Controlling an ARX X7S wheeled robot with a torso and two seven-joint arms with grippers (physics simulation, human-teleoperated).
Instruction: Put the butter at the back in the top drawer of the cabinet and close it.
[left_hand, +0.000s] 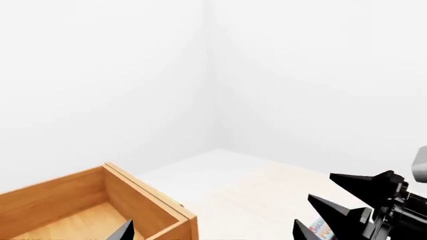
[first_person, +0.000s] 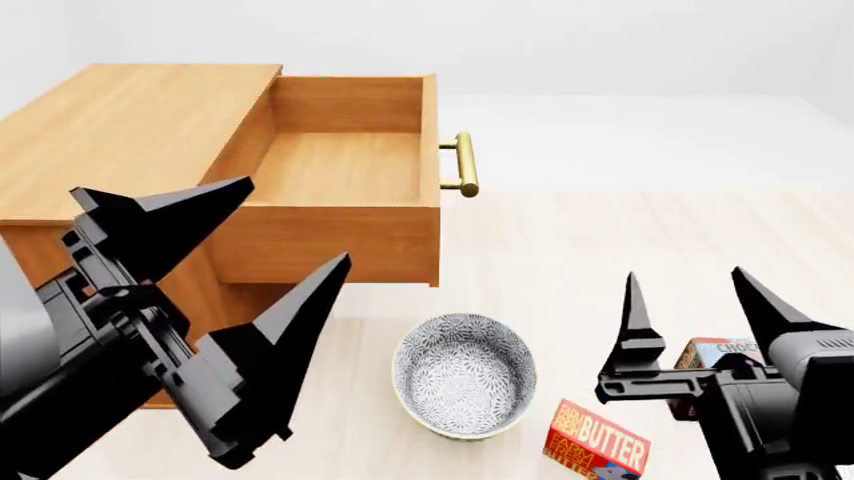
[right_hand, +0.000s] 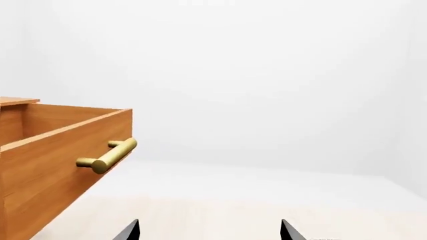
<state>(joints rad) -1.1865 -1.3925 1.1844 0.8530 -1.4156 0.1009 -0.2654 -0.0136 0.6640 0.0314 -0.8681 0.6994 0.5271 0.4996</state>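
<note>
The cabinet (first_person: 120, 130) stands at the left of the head view with its top drawer (first_person: 344, 165) pulled open; the inside is bare wood, and the brass handle (first_person: 462, 164) faces right. The butter (first_person: 598, 442), a small red and yellow box, lies on the pale surface right of the bowl. My right gripper (first_person: 683, 278) is open just above and beyond the butter, holding nothing. My left gripper (first_person: 294, 222) is open near the drawer's front corner, also holding nothing. The left wrist view shows the drawer's corner (left_hand: 143, 200), the right wrist view its handle (right_hand: 107, 157).
A patterned grey bowl (first_person: 465, 375) sits in front of the cabinet under the open drawer's front. A chocolate pudding box (first_person: 721, 352) is partly hidden behind my right gripper. The pale wooden surface runs on to a white floor and walls.
</note>
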